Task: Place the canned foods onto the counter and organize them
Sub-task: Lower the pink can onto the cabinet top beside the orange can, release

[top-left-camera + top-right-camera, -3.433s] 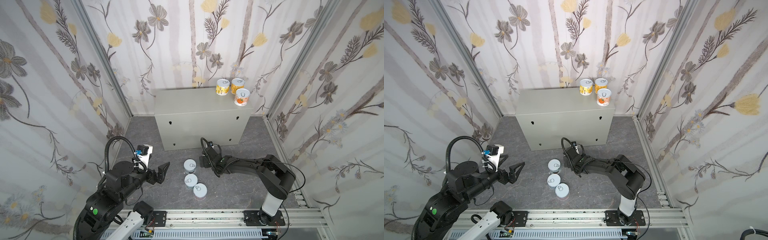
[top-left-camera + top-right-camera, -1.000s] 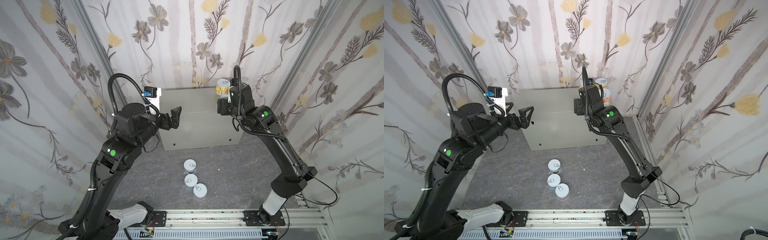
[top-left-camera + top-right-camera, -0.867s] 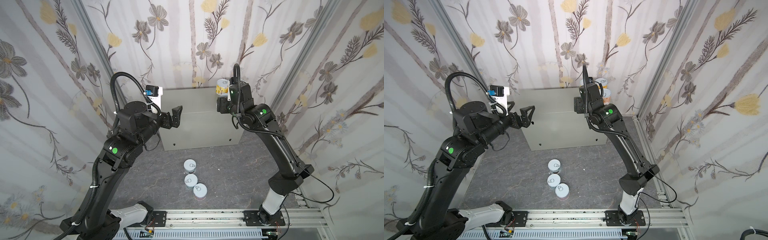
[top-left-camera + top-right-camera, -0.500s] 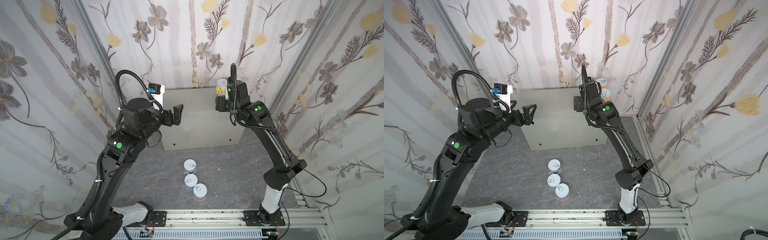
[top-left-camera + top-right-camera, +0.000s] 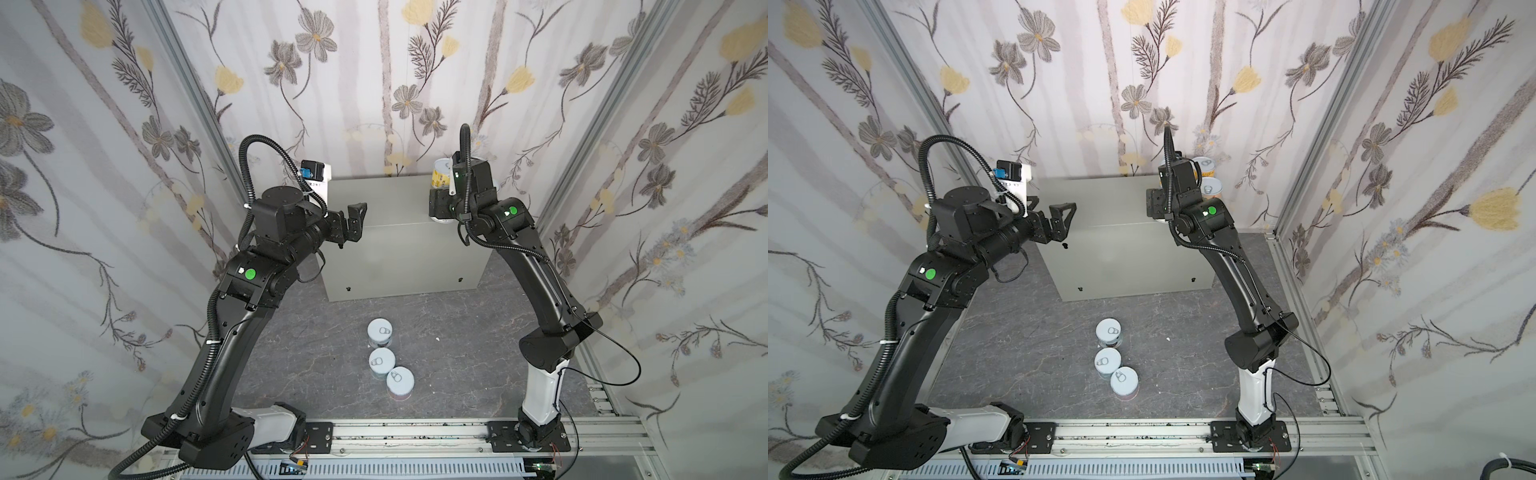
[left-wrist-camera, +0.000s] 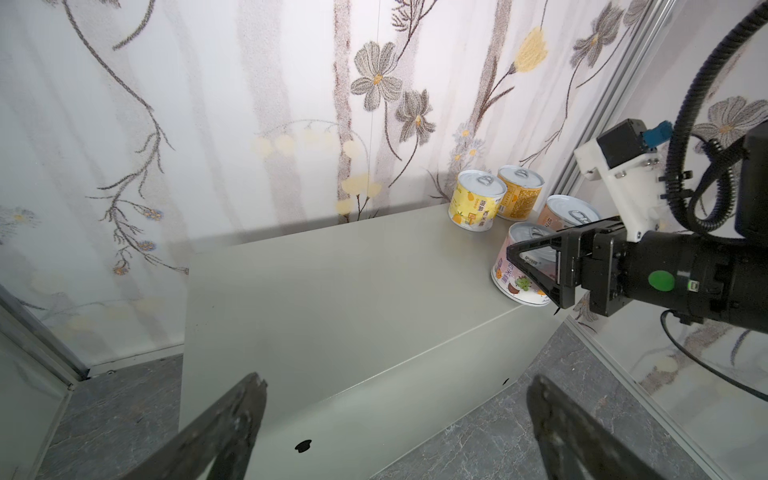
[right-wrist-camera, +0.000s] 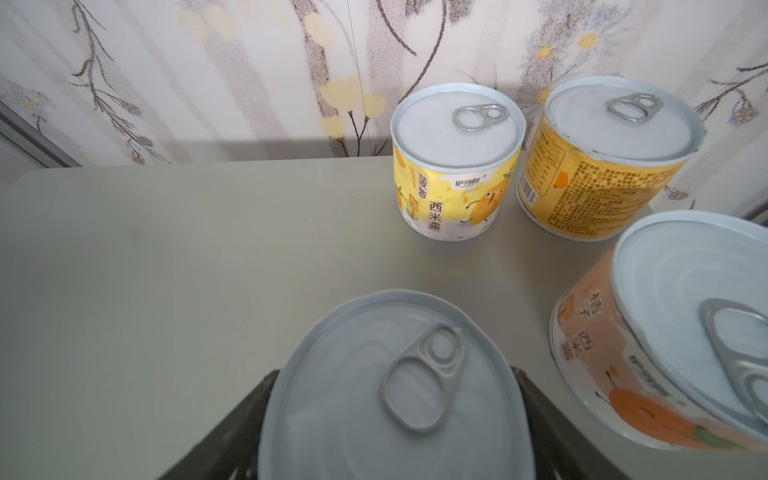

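Moved: right gripper (image 7: pixel 395 374) up from dark marbled floor (image 5: pixel 436 324) | jaws flank pink-white pull-tab tin (image 6: pixel 508 280) on grey-beige metal counter (image 6: pixel 332 291), near its front right corner; clamping unclear | left gripper (image 6: pixel 395 380) wide, empty | we release fully, withdraw straight, sparing neighbouring orange-labelled tin (image 7: pixel 623 374).

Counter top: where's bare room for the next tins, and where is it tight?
Free: the counter top from its end by the left gripper across to the yellow tin, back wall to front edge. Crowded: the other end, where orange tin, peach tin and yellow tin cluster with the pink tin between the right gripper's jaws at the front edge.
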